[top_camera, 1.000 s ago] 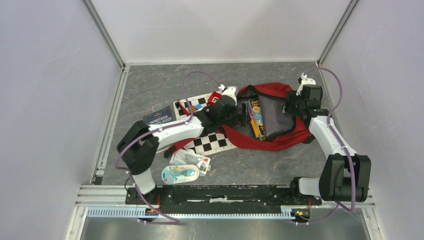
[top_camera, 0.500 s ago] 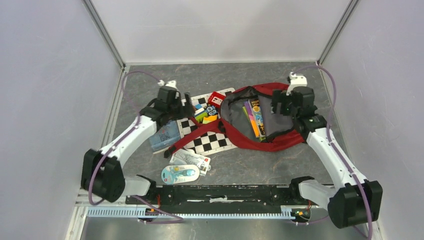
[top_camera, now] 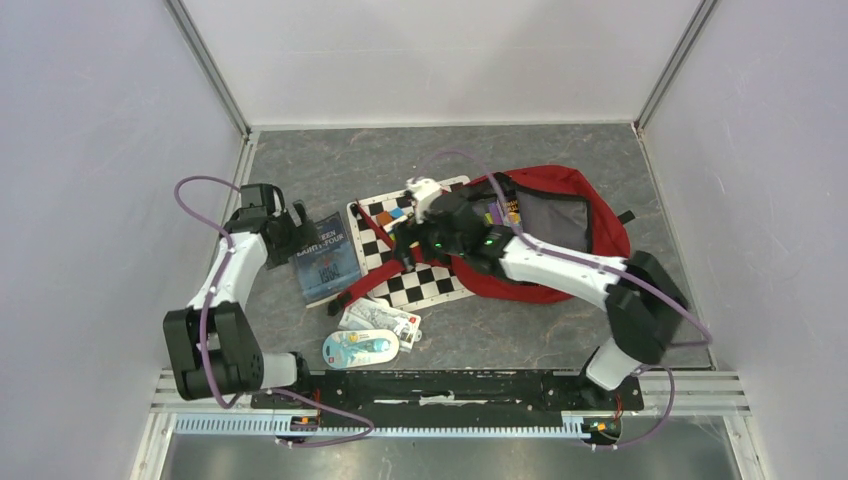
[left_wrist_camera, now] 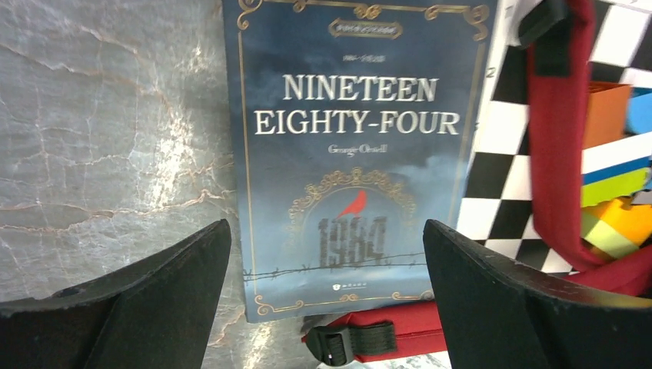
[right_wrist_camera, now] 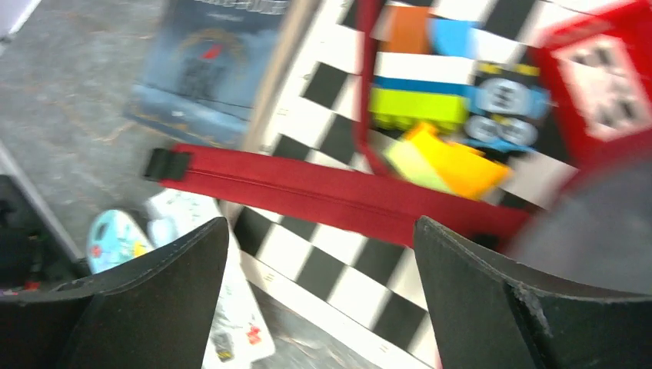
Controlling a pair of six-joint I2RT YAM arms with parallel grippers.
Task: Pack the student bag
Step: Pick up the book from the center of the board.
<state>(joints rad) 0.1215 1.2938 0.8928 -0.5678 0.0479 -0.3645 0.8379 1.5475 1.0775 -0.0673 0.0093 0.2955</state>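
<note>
The red student bag [top_camera: 575, 205] lies open at the right, its grey lining showing and books [top_camera: 503, 211] just inside. One red strap [top_camera: 375, 280] runs over a chessboard [top_camera: 425, 285]. My left gripper [top_camera: 292, 232] is open and empty, above the far left corner of a blue "Nineteen Eighty-Four" book [top_camera: 325, 258]. In the left wrist view the book [left_wrist_camera: 354, 154] lies between the open fingers [left_wrist_camera: 154, 300], with the strap's buckle [left_wrist_camera: 361, 338] below it. My right gripper [top_camera: 408, 238] is open and empty over the chessboard [right_wrist_camera: 338, 269] and strap [right_wrist_camera: 346, 200].
Coloured blocks [right_wrist_camera: 446, 131] and a small red box [right_wrist_camera: 600, 69] lie on the board's far part. Two flat packets [top_camera: 378, 320] [top_camera: 360, 348] lie near the front rail. Enclosure walls stand left, right and behind.
My left arm swung left from the bag's mouth to the book. My right arm swept from the bag's right side across it to above the chessboard. The bag's opening has flattened.
</note>
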